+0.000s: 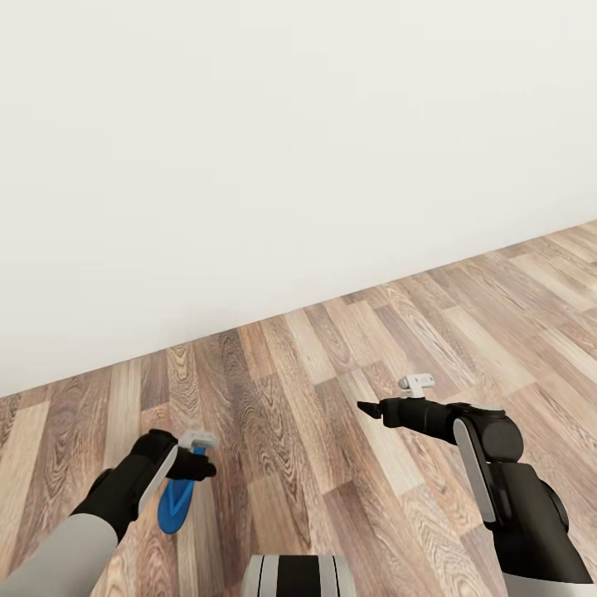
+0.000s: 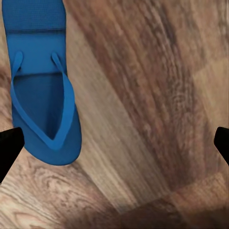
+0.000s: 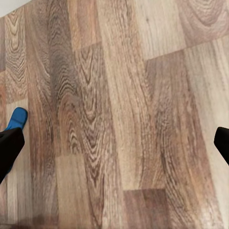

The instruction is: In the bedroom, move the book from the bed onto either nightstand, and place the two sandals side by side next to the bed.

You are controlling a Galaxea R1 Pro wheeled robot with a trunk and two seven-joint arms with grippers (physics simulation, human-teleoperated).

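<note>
A plain white wall [image 1: 274, 149] took up the upper part of the head view, and its foot met the wood-plank floor [image 1: 348, 398] along a line that slanted from low on the robot's left to higher on its right. Between that line and the robot the planks lay bare, and the widest open stretch ran ahead and off to the right, where the boards carried on to the picture's edge. On the left the wall's foot came nearer to the arms.

The two arms reached forward over the floor, well apart from each other. The robot's own trunk [image 1: 298, 576] showed as a grey and black block at the bottom middle of the head view.

The right gripper [image 1: 371, 408] hung over bare planks with dark fingertips pointing toward the middle. In the right wrist view its two black fingertips [image 3: 10, 145] stood at opposite edges, spread wide with nothing between them but floor.

The left gripper [image 1: 199, 464] hung low over the floor on the left. Its fingertips [image 2: 9, 145] were likewise spread wide in the left wrist view, gripping nothing.

One blue sandal [image 1: 175, 504] lay flat on the planks just below and beside the left gripper, its sole down and straps [image 2: 59, 90] showing. In the left wrist view it lay close beside one fingertip; I could not tell whether they touched. A small blue tip of the sandal also peeked past one fingertip in the right wrist view.
</note>
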